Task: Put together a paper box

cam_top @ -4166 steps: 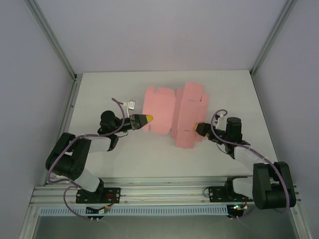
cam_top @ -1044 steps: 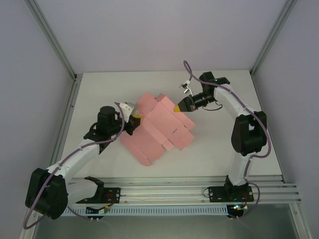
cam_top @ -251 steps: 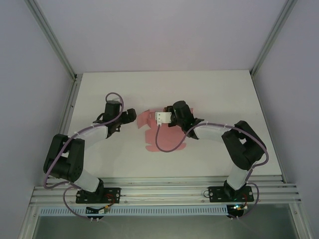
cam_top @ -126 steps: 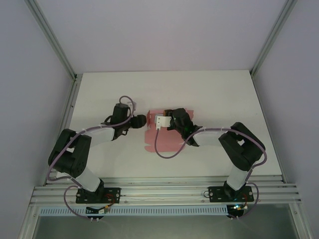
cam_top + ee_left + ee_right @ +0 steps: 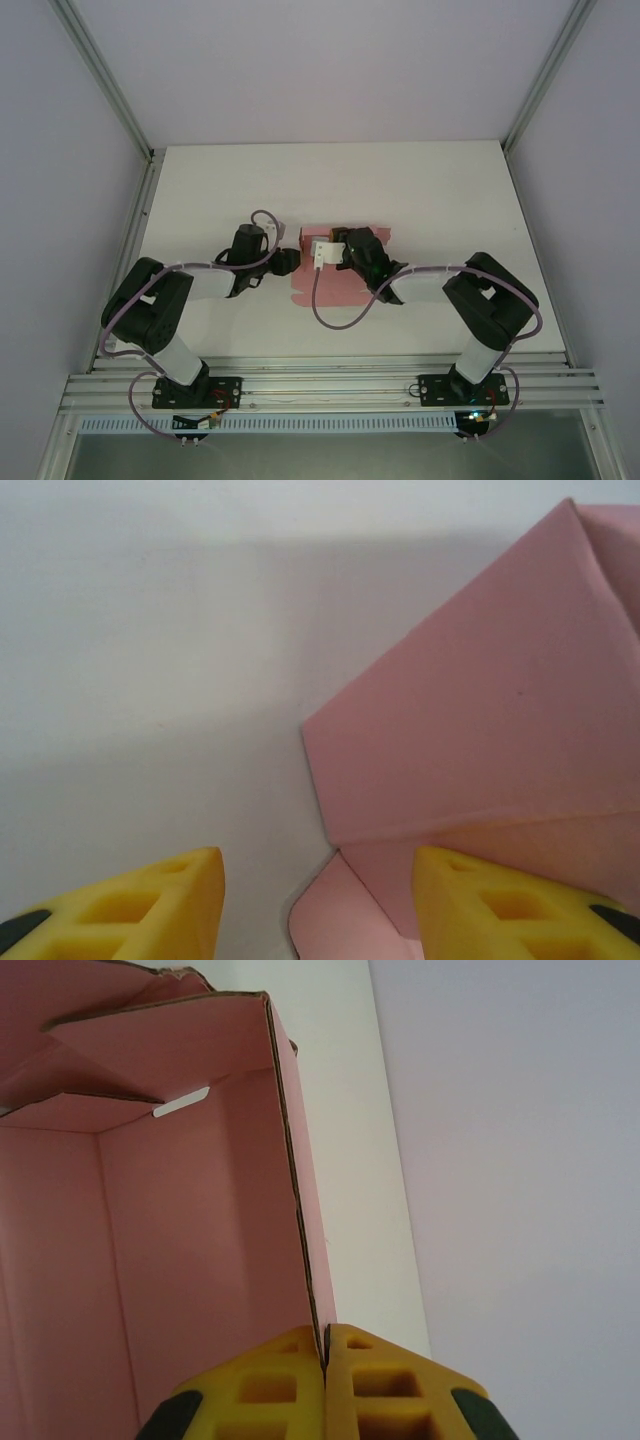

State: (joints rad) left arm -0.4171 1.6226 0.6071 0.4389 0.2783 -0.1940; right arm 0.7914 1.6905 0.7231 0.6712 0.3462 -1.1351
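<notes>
The paper box [image 5: 338, 287] is salmon-pink card, partly folded up, lying mid-table between both arms. In the right wrist view its open inside [image 5: 180, 1240] shows, with one upright wall running toward the lens. My right gripper [image 5: 324, 1338] is shut on that wall's edge, and from above the right gripper [image 5: 345, 257] sits over the box's far side. My left gripper [image 5: 287, 262] is at the box's left edge. In the left wrist view the left gripper [image 5: 318, 882] stands open, with a pink flap [image 5: 350, 920] lying between its yellow fingers [image 5: 160, 905].
The white table [image 5: 450, 200] has bare room all round the box. Grey enclosure walls with metal posts [image 5: 105, 80] stand left, right and behind. An aluminium rail [image 5: 320, 385] carries both arm bases at the near edge. A purple cable [image 5: 335, 315] loops over the box's near side.
My left gripper has come down to the box's left edge, its jaws narrowing. The right gripper has shut on the wall, moved left and turned. The box's left flap has folded inward.
</notes>
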